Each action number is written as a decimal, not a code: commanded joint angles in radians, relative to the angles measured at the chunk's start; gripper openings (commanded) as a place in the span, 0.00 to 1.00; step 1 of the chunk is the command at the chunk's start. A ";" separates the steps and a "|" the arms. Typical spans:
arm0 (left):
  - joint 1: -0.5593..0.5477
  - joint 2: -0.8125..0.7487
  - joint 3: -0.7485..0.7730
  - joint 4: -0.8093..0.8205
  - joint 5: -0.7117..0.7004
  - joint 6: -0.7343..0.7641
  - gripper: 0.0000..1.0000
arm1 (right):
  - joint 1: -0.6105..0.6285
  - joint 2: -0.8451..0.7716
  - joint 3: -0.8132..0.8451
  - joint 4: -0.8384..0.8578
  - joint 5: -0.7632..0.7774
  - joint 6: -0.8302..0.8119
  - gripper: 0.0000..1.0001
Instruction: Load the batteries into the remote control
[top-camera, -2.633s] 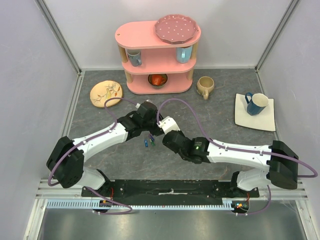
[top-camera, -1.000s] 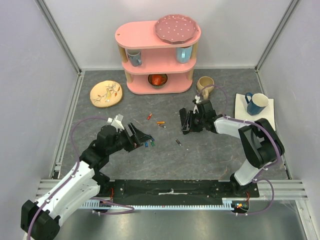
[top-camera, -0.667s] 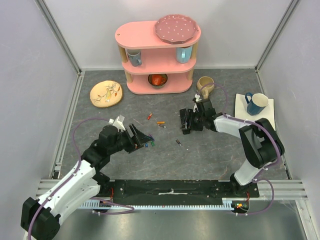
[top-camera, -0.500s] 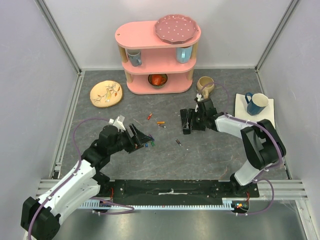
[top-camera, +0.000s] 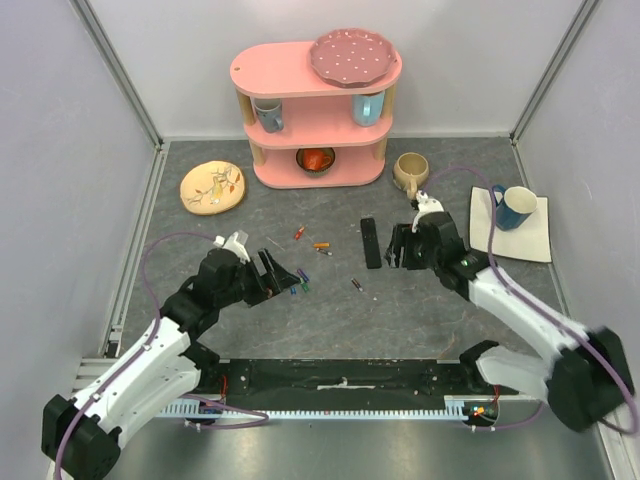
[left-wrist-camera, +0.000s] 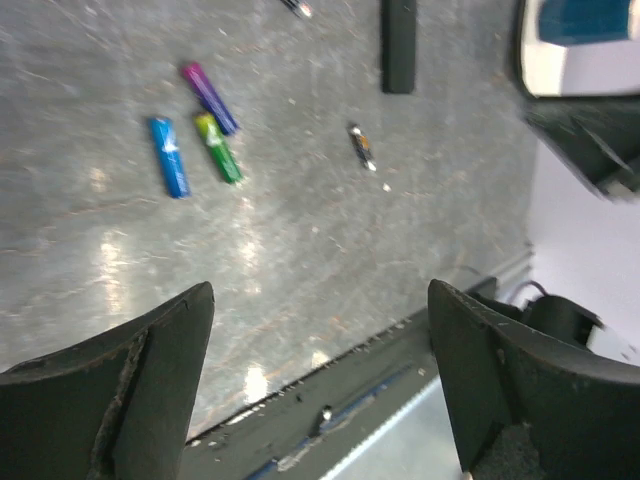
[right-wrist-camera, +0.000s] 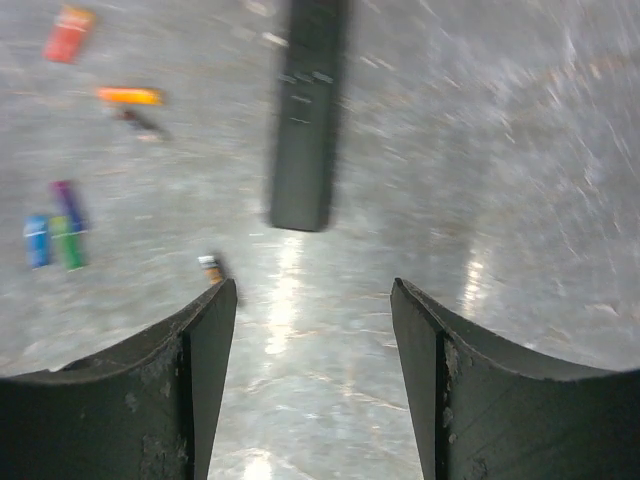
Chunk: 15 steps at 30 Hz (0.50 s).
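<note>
The remote control, a slim black bar, lies free on the grey table, also in the right wrist view and the left wrist view. My right gripper stands open just right of it, nothing between its fingers. The batteries are scattered: red, orange, a dark one, and blue, green and purple together. My left gripper hovers open beside that cluster.
A pink shelf with a spotted plate, mugs and a red bowl stands at the back. A beige mug, a painted plate, and a blue mug on a white square plate sit around it.
My right gripper has opened, let go of the remote control and drawn back to the right. The remote stays on the table. The left gripper has widened a lot.
</note>
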 joint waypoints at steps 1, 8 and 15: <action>-0.002 0.010 0.093 -0.121 -0.149 0.132 0.93 | 0.174 -0.279 -0.089 0.101 0.163 -0.054 0.71; -0.002 -0.072 0.063 -0.114 -0.237 0.074 0.96 | 0.245 -0.531 -0.302 0.152 0.329 -0.014 0.77; -0.002 -0.069 0.090 -0.120 -0.295 0.110 0.95 | 0.245 -0.618 -0.319 0.141 0.320 -0.013 0.87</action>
